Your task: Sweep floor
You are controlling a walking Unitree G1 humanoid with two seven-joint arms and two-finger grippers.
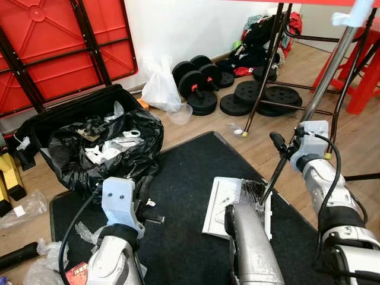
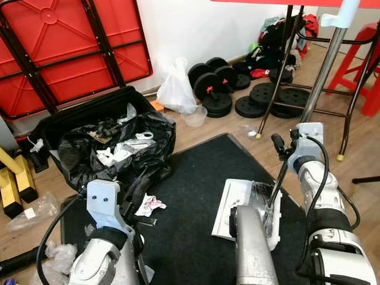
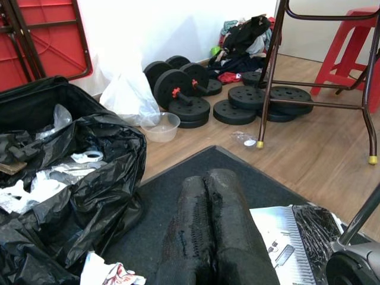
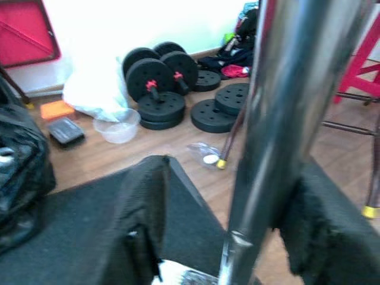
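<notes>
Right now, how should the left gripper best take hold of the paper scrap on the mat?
Pinch the raised crumpled middle, coming from above: the scrap lies low on the mat, with the bag close beside it. The left gripper is shut; open it first.

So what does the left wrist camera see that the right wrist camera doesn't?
Left wrist camera: the left gripper, fingers pressed together and empty, the black rubbish bag full of scraps, and the white dustpan.

Right wrist camera: the right gripper clamped on a shiny metal pole, plus an orange box and a small black case on the wood floor.

Both: the black weight plates, the clear bowl, the white plastic bag by the wall, and the dark mat.
</notes>
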